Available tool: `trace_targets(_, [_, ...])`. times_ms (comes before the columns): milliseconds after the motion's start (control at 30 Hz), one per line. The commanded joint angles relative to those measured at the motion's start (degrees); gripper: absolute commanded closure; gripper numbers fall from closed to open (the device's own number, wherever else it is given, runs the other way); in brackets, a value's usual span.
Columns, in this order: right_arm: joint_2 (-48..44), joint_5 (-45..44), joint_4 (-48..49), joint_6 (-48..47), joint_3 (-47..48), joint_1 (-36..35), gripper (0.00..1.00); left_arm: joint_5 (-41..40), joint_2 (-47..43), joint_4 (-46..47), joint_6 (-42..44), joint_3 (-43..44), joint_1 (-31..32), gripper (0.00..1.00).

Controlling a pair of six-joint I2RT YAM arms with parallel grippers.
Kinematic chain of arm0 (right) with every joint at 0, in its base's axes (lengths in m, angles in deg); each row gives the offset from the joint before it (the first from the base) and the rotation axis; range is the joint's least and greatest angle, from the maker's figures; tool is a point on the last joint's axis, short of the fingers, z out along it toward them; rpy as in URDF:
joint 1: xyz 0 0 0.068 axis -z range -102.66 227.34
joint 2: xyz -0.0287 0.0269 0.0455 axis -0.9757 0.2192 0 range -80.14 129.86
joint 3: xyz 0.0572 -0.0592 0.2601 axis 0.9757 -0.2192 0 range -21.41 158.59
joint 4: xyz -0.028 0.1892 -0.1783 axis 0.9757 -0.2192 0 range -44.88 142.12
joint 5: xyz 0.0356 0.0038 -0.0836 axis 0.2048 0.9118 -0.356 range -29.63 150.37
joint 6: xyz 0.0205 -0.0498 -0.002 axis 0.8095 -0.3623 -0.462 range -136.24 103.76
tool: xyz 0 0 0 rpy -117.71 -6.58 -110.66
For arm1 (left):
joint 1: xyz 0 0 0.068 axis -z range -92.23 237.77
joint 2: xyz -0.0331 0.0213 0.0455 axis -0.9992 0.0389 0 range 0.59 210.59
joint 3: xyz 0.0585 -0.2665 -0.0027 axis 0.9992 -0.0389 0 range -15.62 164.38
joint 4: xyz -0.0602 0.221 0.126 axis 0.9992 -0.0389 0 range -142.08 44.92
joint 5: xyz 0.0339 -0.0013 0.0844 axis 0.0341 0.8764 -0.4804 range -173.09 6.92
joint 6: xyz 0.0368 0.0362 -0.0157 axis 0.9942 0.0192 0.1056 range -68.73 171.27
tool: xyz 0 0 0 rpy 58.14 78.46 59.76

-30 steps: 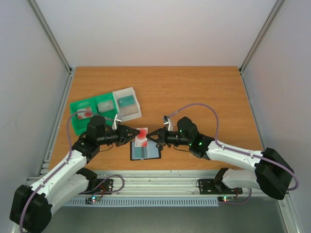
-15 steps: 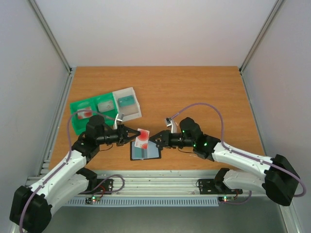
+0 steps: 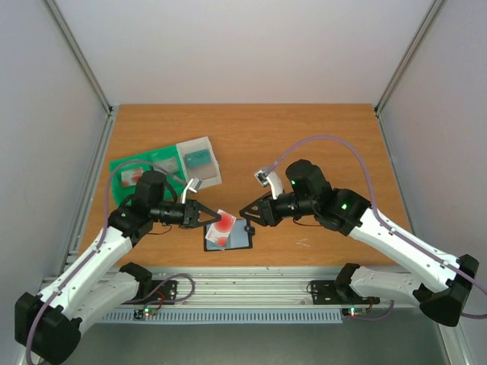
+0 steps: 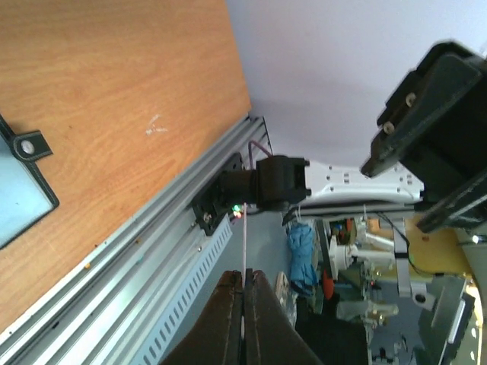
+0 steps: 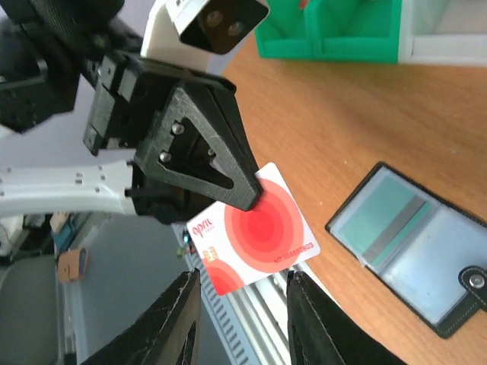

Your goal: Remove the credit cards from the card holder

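At the far left of the table [image 3: 304, 137] sits the green tray [image 3: 120, 164]. A pale grey card [image 3: 164, 164] lies in one of its compartments. The clear-white box [image 3: 205, 176] touches the tray's right side and has a teal card [image 3: 200, 158] in it.

My left claw [image 3: 215, 218] reaches rightward from there. It is clamped on a credit card [image 3: 224, 221], whitish with red rings. Its own camera shows the card [image 4: 243, 277] only edge-on, as a thin line rising from between my closed fingers [image 4: 228, 319].

The card holder [image 3: 237, 237] lies open and flat near the table's front edge. From above, it sits just under and to the right of the left claw's tips, and the held card overlaps its left half. Its pale blue-grey pockets face up, and the snap tab [image 5: 473, 280] sticks out from one edge.

My right claw [image 3: 246, 216] comes in from the right, tips toward the card. Its jaws stand apart and hold nothing. In its own view, the card [image 5: 255, 239] hangs just ahead of the gap between my fingers [image 5: 181, 323], with the holder [image 5: 411, 251] on the table to the right. I cannot tell whether the card's edge touches them.
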Motion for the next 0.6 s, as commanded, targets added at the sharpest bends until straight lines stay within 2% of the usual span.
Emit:
trace_targets(0, [3.53, 5.95, -9.69, -9.13, 3.55, 0.01, 0.67, 4.64, -1.06, -5.55, 6.6, 3.59, 1.83, 0.99])
trace_targets(267, [8.67, 14.8, -6.09, -8.22, 4.0, 0.01, 0.68, 2.09, 0.77, -6.31, 9.82, 5.75, 11.18, 1.0])
trace_targets(400, [8.88, 16.78, -4.91, -8.06, 3.19, 0.02, 0.72, 1.4, 1.37, -5.38, 9.93, 5.87, 13.01, 0.99])
trace_targets(567, [9.52, 20.83, -3.82, -7.72, 1.89, 0.01, 0.72, 2.15, 1.29, -3.83, 9.53, 6.1, 13.33, 1.0])
